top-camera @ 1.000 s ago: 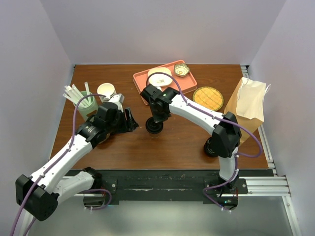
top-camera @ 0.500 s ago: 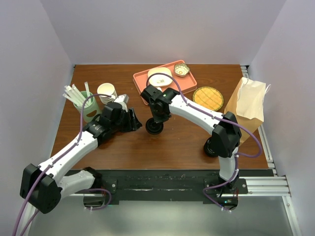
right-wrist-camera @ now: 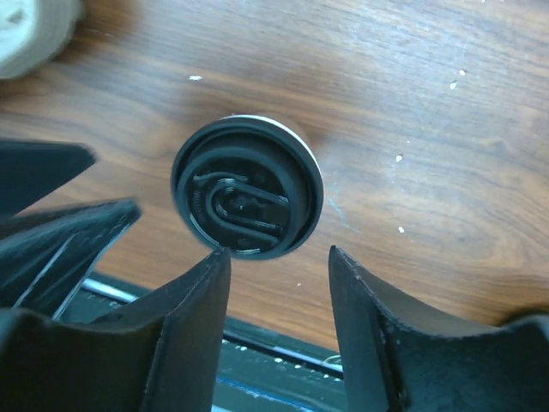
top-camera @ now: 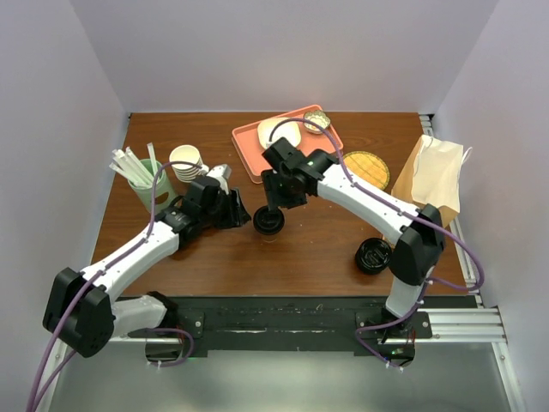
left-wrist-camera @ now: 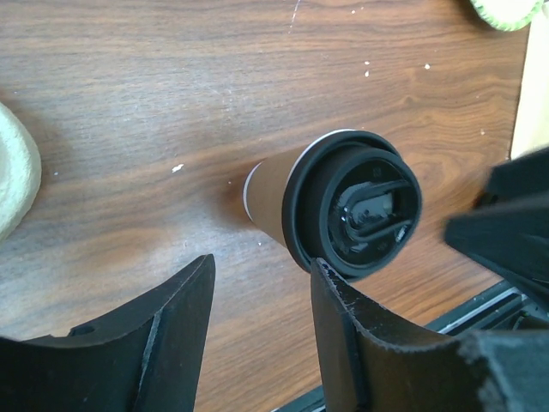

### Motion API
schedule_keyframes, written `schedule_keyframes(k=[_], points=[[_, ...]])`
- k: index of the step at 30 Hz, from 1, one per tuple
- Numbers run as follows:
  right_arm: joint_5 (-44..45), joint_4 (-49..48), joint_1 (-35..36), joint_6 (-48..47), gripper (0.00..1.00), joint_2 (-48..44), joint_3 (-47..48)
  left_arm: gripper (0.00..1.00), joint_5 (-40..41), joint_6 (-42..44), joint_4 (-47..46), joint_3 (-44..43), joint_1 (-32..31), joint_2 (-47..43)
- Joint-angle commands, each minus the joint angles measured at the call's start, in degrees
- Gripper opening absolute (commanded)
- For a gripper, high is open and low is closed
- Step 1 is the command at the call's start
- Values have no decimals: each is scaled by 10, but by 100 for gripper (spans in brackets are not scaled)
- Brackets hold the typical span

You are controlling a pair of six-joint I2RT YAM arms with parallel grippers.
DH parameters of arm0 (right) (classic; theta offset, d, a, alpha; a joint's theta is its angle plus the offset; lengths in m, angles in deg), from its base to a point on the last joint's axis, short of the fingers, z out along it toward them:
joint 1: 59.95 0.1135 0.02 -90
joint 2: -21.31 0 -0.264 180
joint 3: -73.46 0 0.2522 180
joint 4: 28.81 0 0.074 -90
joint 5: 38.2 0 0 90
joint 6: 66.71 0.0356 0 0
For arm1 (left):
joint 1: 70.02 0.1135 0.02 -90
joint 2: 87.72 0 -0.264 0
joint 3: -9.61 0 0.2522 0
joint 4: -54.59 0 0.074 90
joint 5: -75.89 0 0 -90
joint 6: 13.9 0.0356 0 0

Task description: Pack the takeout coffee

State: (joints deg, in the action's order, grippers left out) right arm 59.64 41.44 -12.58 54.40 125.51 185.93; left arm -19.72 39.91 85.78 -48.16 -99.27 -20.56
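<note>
Brown bench (top-camera: 326, 249), top view: the coffee (top-camera: 268, 221) stands upright at centre, well apart from the bag (top-camera: 433, 176) on your right. Left jaws sit just beside it, right jaws hang over it.

Left wrist: jaws parted, empty, coffee just ahead.

Right wrist: jaws parted, empty, lid below them. Judge this arm nearer.
</note>
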Motion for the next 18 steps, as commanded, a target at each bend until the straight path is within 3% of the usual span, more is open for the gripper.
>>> schedule_keyframes(k=[1,8,18], points=[[-99,-100,-40,1,57,-48,-73,53,-7,22,-31,-24,4,23],[-199,-176,-65,-57,59,-59,-125,52,-24,29,-38,-24,4,40],[-240,-204,-80,-89,62,-30,-150,50,-27,30,-48,-14,3,56]])
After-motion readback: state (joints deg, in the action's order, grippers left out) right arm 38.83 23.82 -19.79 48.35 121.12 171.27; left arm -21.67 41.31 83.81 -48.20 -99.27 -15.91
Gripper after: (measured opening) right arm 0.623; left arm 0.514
